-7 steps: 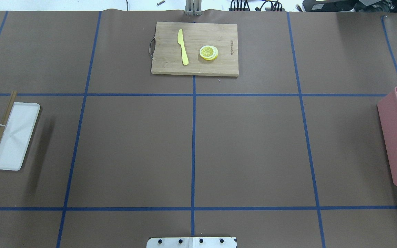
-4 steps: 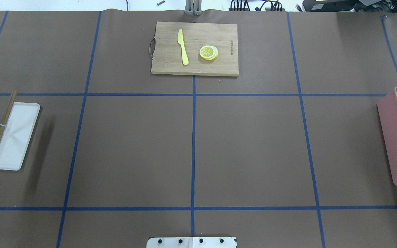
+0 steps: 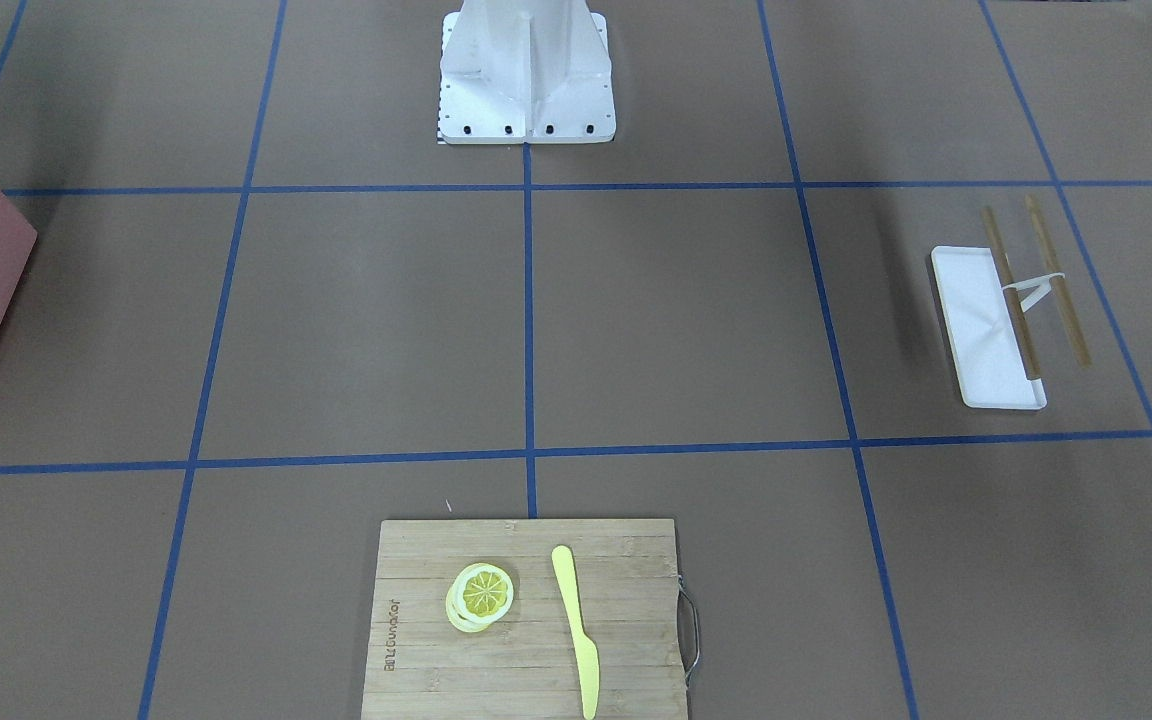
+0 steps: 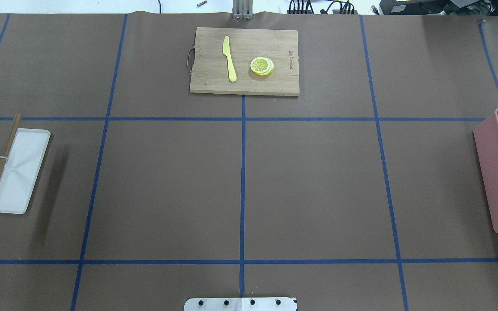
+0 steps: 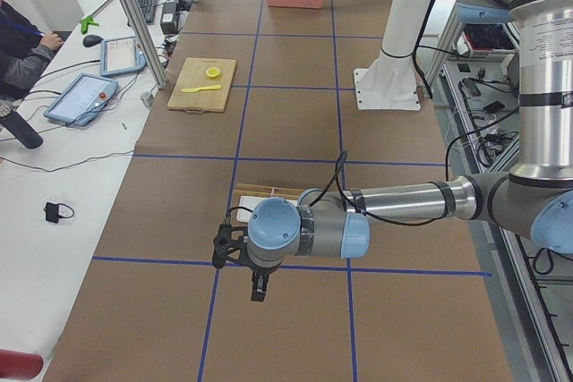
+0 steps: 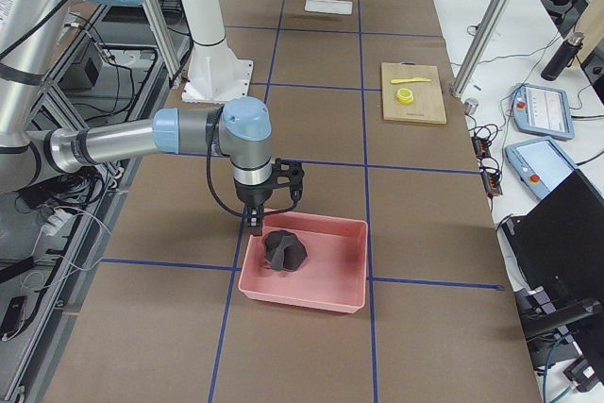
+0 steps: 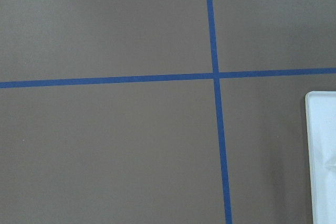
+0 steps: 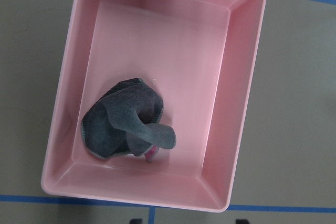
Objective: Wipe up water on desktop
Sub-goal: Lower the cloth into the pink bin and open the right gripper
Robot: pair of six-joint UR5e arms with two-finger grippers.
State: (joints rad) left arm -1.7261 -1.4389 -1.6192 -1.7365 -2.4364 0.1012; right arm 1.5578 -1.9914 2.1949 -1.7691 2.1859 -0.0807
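The bench (image 4: 318, 185), matte brown and crossed by blue tape lines (image 4: 242, 181), fills the overhead view. A bamboo cutting board (image 4: 208, 80) is seen at 12 o'clock on it, carrying a yellow knife (image 4: 230, 58) and, at the knife's 3 o'clock, stacked lemon slices (image 4: 262, 66). A white tray (image 4: 20, 172) is placed at 9 o'clock, with two wooden sticks (image 4: 2, 160) lying at its outer edge, one across it. A pink bin (image 4: 493, 172) is set at 3 o'clock, cut by the frame edge.

The left arm (image 5: 394, 203) is stretched over the bench beside the white tray, and the left jaws are hung pointing down near a tape crossing; whether they are parted cannot be told.

The right arm (image 6: 123, 143) is held over the pink bin, the right jaws hung just above its rim. Their spread cannot be told either. A crumpled dark grey cloth (image 8: 126, 121) is seen lying inside the bin, toward 7 o'clock in the right wrist view.
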